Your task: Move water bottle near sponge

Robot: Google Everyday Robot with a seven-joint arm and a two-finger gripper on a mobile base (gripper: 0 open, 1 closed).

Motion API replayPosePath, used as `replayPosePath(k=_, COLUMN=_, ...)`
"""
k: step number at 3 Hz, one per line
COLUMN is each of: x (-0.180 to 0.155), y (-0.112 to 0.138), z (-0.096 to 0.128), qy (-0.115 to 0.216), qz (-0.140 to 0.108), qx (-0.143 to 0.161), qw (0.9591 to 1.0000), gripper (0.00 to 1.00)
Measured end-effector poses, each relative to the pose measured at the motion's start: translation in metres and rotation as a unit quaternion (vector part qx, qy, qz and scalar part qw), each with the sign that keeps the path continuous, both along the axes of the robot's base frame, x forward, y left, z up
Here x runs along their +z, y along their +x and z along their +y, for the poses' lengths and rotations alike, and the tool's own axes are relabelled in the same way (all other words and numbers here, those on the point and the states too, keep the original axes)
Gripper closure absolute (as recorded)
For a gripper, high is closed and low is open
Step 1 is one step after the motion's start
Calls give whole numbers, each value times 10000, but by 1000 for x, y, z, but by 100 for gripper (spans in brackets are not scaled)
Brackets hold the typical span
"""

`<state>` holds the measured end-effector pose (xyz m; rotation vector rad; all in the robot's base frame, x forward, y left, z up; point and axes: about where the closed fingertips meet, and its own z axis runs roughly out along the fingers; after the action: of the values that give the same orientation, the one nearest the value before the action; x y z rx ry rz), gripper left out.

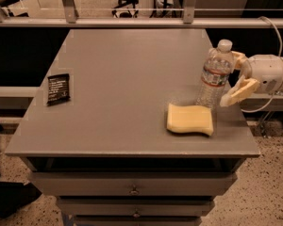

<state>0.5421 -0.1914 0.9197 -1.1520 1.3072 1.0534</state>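
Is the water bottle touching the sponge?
Cannot tell: camera view shows the water bottle right behind the sponge, no clear gap; pincer open to its right.
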Motion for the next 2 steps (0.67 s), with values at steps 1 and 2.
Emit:
replayPosePath(k=1, x=2, y=-1, z=-21, qy=-330, qz=-57, qx=-141, qw=9993, gripper=0)
replayPosePath(k=2, x=10, y=-4, z=-72, qy=-740, qz=-72, qx=-727, qw=9946, gripper=0)
